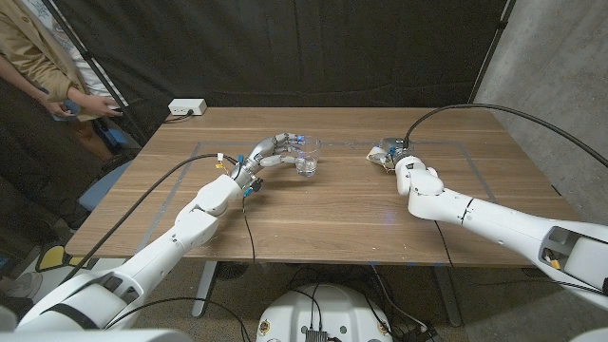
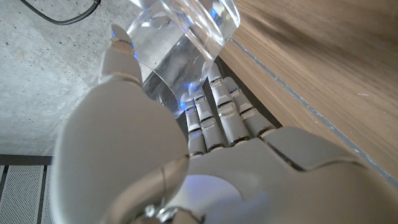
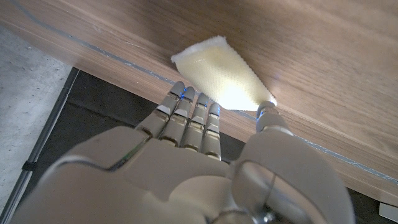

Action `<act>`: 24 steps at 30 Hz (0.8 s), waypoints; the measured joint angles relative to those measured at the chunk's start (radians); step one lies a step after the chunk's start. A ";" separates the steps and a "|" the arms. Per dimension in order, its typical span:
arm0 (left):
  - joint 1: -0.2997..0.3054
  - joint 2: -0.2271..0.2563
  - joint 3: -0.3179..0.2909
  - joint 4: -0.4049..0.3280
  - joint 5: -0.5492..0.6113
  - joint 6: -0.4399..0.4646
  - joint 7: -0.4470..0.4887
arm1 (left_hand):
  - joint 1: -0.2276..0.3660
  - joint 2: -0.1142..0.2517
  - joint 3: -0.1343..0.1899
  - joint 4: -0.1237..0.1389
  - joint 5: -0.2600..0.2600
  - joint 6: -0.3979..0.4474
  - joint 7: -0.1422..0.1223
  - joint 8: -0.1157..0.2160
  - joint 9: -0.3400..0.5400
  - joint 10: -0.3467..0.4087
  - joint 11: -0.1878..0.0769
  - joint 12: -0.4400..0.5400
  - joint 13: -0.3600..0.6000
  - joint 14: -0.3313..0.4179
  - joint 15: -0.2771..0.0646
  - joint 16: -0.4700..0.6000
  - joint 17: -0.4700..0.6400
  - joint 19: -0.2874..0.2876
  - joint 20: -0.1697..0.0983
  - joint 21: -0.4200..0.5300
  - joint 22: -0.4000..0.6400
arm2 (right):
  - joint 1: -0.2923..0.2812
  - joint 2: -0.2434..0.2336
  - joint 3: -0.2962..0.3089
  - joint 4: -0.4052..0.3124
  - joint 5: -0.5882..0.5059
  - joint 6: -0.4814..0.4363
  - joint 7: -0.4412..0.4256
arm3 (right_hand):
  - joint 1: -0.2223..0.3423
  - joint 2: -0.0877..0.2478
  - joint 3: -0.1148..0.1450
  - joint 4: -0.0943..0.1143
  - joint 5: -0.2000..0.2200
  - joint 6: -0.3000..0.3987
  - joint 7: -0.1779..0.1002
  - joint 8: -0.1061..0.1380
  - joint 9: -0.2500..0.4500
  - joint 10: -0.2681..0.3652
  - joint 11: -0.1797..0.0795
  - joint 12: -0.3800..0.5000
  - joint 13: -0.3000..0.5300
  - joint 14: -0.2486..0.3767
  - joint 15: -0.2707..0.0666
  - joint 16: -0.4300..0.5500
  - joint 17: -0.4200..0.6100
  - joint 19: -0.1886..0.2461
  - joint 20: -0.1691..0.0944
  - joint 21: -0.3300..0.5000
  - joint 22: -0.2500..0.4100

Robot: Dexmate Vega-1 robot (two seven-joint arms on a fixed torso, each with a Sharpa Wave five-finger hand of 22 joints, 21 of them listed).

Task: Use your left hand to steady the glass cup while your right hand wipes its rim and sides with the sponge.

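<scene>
A clear glass cup (image 1: pixel 307 158) is held upright above the wooden table (image 1: pixel 332 214), a little left of the middle. My left hand (image 1: pixel 269 152) grips it. In the left wrist view the cup (image 2: pixel 186 37) sits between the thumb and the fingers (image 2: pixel 217 112) of that hand (image 2: pixel 186 162). A pale yellow sponge (image 1: pixel 383 155) lies flat on the table at the far right. My right hand (image 1: pixel 407 163) is just beside it. In the right wrist view that hand (image 3: pixel 205 162) stretches its fingers to the edge of the sponge (image 3: pixel 224 74), with the thumb tip at one corner. It holds nothing.
A white box (image 1: pixel 187 107) with a cable sits at the table's far left edge. A person (image 1: pixel 43 66) stands beyond the far left corner, holding a small device. Thin taped lines mark a rectangle on the tabletop. Black curtains hang behind.
</scene>
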 measured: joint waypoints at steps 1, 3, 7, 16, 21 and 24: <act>-0.001 0.000 0.000 0.001 0.000 0.000 0.000 | 0.000 0.000 0.000 0.000 0.000 0.000 0.000 0.000 0.000 0.000 0.000 0.000 0.000 0.000 0.000 0.000 0.000 0.000 0.000 0.000 0.000 | 0.000 0.000 0.000 0.000 -0.001 0.002 -0.001 | 0.010 0.000 0.000 0.000 0.000 0.012 -0.001 0.001 0.000 0.013 -0.001 0.005 0.000 0.012 0.000 0.003 0.000 0.007 0.000 0.002 0.000; -0.004 -0.002 0.001 0.007 -0.001 -0.002 -0.002 | 0.000 0.000 0.000 0.000 0.000 0.000 0.000 0.000 0.000 0.000 0.000 0.000 0.000 0.002 0.001 0.000 0.000 0.000 0.000 0.000 0.000 | 0.001 0.002 -0.002 0.006 -0.004 0.006 -0.008 | 0.023 0.001 0.007 -0.002 0.005 0.038 -0.005 0.011 0.000 0.039 -0.002 0.012 -0.001 0.040 -0.001 0.009 0.001 0.021 0.000 0.011 0.003; -0.011 -0.006 0.002 0.018 -0.002 -0.005 -0.008 | 0.000 0.000 0.000 0.000 0.000 0.000 0.000 0.000 0.000 0.002 -0.002 -0.002 0.000 0.005 -0.002 -0.002 0.001 -0.004 0.004 0.000 0.000 | 0.001 0.002 -0.002 0.006 -0.007 0.018 -0.028 | 0.053 0.008 0.018 -0.001 0.008 0.115 -0.026 0.037 0.005 0.112 -0.015 0.031 0.004 0.112 -0.005 0.029 0.010 0.056 -0.001 0.033 0.005; -0.026 -0.016 0.005 0.045 -0.003 -0.009 -0.014 | 0.000 0.000 0.004 -0.004 0.001 0.001 0.000 0.000 0.000 0.009 0.002 -0.007 0.004 0.005 -0.002 -0.002 0.005 -0.007 0.000 0.006 0.000 | 0.001 0.017 -0.009 0.041 -0.025 0.040 -0.075 | 0.163 0.020 0.027 0.000 0.007 0.347 -0.072 0.129 0.005 0.309 -0.058 0.087 0.023 0.301 -0.026 0.134 0.081 0.121 -0.003 0.097 0.020; -0.033 -0.021 0.007 0.056 -0.003 -0.011 -0.017 | 0.000 0.000 0.004 -0.004 0.001 0.002 0.001 0.000 0.000 0.009 0.002 -0.007 0.004 0.006 -0.003 -0.002 0.005 -0.007 0.000 0.006 0.000 | 0.001 0.020 -0.013 0.049 -0.036 0.046 -0.084 | 0.257 -0.002 0.009 -0.017 0.016 0.374 -0.079 0.140 0.007 0.389 -0.070 0.111 0.042 0.366 -0.044 0.237 0.172 0.128 -0.007 0.142 0.042; -0.037 -0.024 0.007 0.063 -0.004 -0.014 -0.020 | 0.000 0.000 0.004 -0.004 0.001 0.002 0.001 0.000 0.000 0.009 0.002 -0.008 0.004 0.007 -0.004 -0.004 0.005 -0.007 0.000 0.006 0.000 | 0.007 0.028 -0.025 0.067 -0.040 0.047 -0.083 | 0.332 -0.016 -0.016 -0.013 0.020 0.395 -0.076 0.137 0.009 0.437 -0.075 0.137 0.065 0.400 -0.053 0.315 0.245 0.132 -0.004 0.183 0.071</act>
